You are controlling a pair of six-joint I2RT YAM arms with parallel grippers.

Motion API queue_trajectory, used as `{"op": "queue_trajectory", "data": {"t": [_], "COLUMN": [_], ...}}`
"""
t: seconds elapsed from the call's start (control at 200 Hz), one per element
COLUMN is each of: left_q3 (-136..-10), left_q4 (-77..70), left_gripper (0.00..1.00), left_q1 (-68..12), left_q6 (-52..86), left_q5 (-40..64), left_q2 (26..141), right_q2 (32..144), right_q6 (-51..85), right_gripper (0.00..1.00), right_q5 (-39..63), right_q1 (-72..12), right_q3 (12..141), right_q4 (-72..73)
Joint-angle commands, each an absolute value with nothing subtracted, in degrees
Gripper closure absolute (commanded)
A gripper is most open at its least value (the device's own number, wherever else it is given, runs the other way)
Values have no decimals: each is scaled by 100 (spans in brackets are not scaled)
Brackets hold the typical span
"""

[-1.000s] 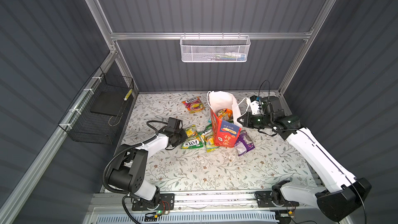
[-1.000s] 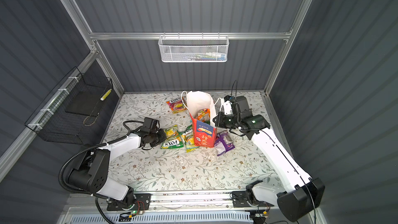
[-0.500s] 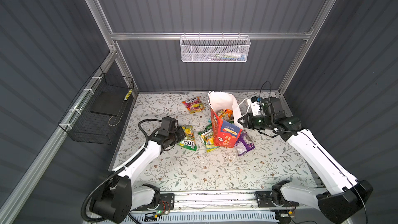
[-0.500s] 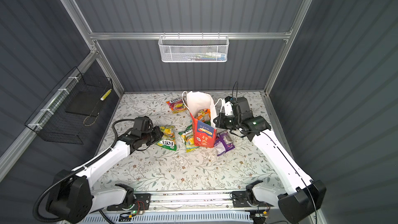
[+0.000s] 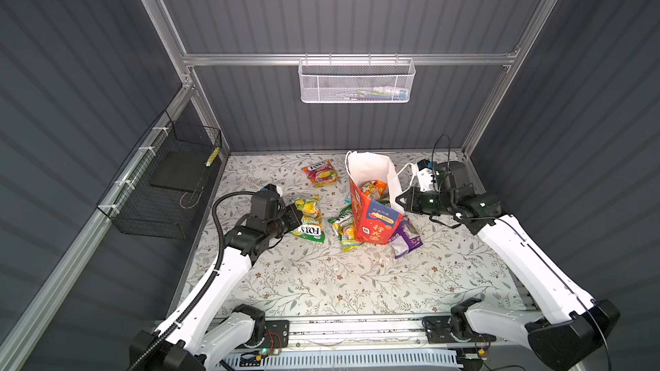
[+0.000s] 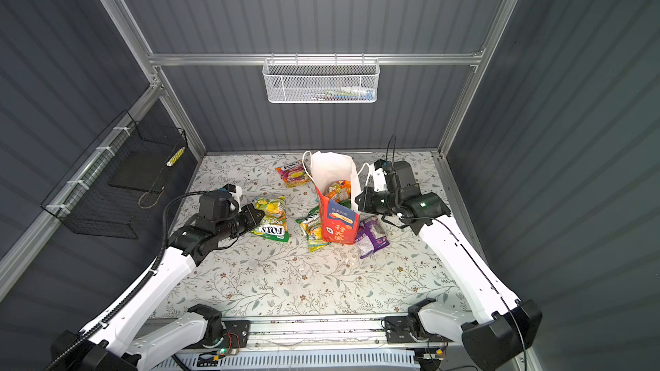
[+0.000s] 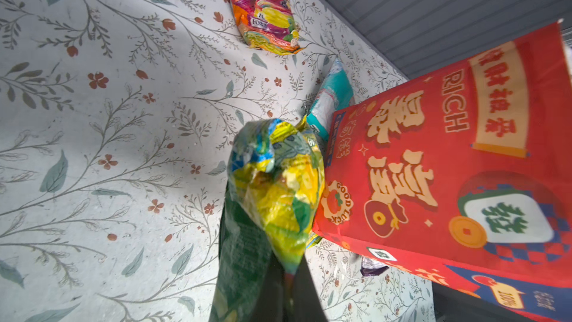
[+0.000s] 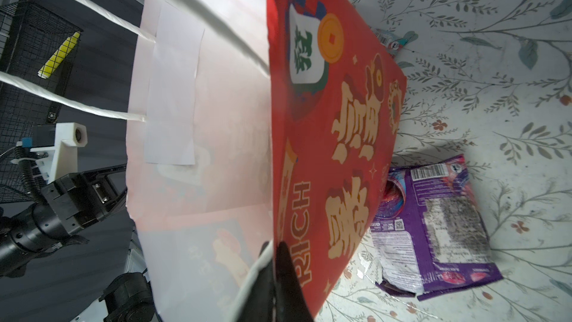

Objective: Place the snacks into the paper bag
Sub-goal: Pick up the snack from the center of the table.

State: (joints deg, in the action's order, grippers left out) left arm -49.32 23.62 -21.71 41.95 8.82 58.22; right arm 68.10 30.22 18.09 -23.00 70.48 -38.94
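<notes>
Clamped shut in the left gripper [image 5: 293,216], by one crimped edge: a green-yellow packet [image 5: 309,221], left of the paper bag [image 5: 373,224] and apart from it in both top views. Looks lifted clear of the surface [image 5: 321,280] in the left wrist view, hanging bunched and creased (less certain from above). Pinched together on the bag's right-hand wall near the rim with the right gripper [image 5: 403,201], holding the bag upright with its mouth open. Same in the right wrist view, with paper between the closed tips.

Judging by the gloss and the crumple: light, limp, slippery film, with loose sweets inside likely to shift and swing. Best taken at a sealed seam or corner, as here, not across the puffed middle, where likely to slide out. Carry high over the red front wall and release well inside the white mouth, given thin paper that is easy to tip or buckle if nudged.

Already inside the bag: an orange packet [image 5: 373,189]. Waiting on the surface: an orange-pink packet [image 5: 320,173] at the far side, a second green-yellow packet [image 5: 344,226] leaning against the bag's left, a teal-white packet [image 7: 329,100] tucked beside the bag, and a purple packet [image 5: 405,239] flat at the near right, against the base.
</notes>
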Motion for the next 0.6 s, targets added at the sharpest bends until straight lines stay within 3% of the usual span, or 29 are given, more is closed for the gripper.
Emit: {"op": "queue_trajectory", "data": {"t": [0.0,0.595], "left_q3": [-5329,-7681], "left_q4": [2271,1773], "left_gripper": [100,100], "left_q1": [-2198,-2231], "left_q6": [4050,4241], "left_q5": [1242,2203], "left_q2": [5763,5796], "right_q2": [6807,6871], "right_q6": [3013,2981], "right_gripper": [100,100], "right_q5": [1871,1872], "right_q1": [-2308,-2304], "right_q3": [7194,7409], "right_q4": [-3875,-4006]}}
